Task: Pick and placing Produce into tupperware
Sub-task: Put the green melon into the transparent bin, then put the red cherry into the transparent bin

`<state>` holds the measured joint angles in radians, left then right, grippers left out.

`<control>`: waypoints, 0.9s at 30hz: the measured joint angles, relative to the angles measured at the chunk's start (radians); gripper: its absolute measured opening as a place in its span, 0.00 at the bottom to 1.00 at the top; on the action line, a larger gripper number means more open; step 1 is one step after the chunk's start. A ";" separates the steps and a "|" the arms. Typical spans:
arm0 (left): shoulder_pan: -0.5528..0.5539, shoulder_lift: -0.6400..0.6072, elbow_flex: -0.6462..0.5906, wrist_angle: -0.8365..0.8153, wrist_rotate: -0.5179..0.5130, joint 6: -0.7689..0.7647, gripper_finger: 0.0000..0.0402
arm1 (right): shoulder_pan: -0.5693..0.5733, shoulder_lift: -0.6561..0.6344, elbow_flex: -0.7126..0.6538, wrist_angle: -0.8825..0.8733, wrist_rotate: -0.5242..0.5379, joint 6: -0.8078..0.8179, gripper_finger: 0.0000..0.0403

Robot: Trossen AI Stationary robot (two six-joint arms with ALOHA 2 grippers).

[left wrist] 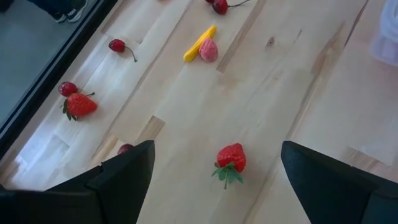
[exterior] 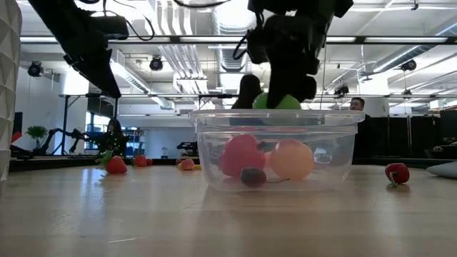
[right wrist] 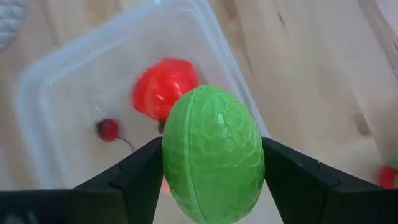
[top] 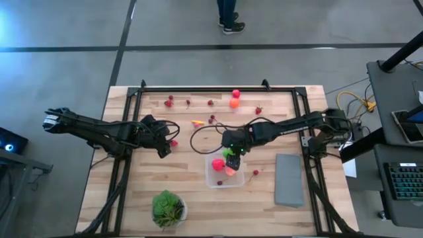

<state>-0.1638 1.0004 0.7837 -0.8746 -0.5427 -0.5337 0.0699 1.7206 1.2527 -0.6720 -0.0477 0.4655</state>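
Note:
The tupperware (top: 225, 173) is a clear shallow container near the table's middle. It holds a red fruit (right wrist: 165, 87), an orange piece (exterior: 291, 158) and a cherry (right wrist: 107, 129). My right gripper (top: 230, 153) hangs over the container's far part, opening to let go of a lime-green oval fruit (right wrist: 213, 152) just above the rim (exterior: 275, 114). My left gripper (top: 165, 145) stands open to the container's left. In the left wrist view a strawberry (left wrist: 231, 158) lies on the table below the gap between its fingers, untouched. My right gripper still has the green fruit by its two opposite long sides (right wrist: 171, 155) between its two fingers (right wrist: 134, 171). The fingers slant down from above. The fruit is lifted clear and hangs over the open tupperware, its rounded end (exterior: 277, 102) just above the rim.
More produce lies loose on the far half of the table: cherries (top: 169, 101), a red piece (top: 235, 94), an orange one (top: 234, 104), a yellow piece (left wrist: 199, 43). A cherry (top: 256, 172) lies right of the container. A grey slab (top: 289, 178) lies at the right; a leafy plant in a white bowl (top: 168, 208) stands near left.

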 joint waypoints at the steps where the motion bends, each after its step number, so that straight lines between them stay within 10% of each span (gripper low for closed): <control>1: 0.000 0.000 0.000 0.000 0.002 0.000 0.83 | 0.000 0.000 0.000 -0.002 0.000 0.002 0.63; 27: 0.000 0.000 0.000 0.007 0.001 0.074 0.83 | 0.162 -0.142 -0.097 -0.272 0.263 0.007 0.78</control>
<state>-0.1638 1.0008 0.7834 -0.8674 -0.5415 -0.4595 0.2322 1.5786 1.1558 -0.9436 0.2156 0.4721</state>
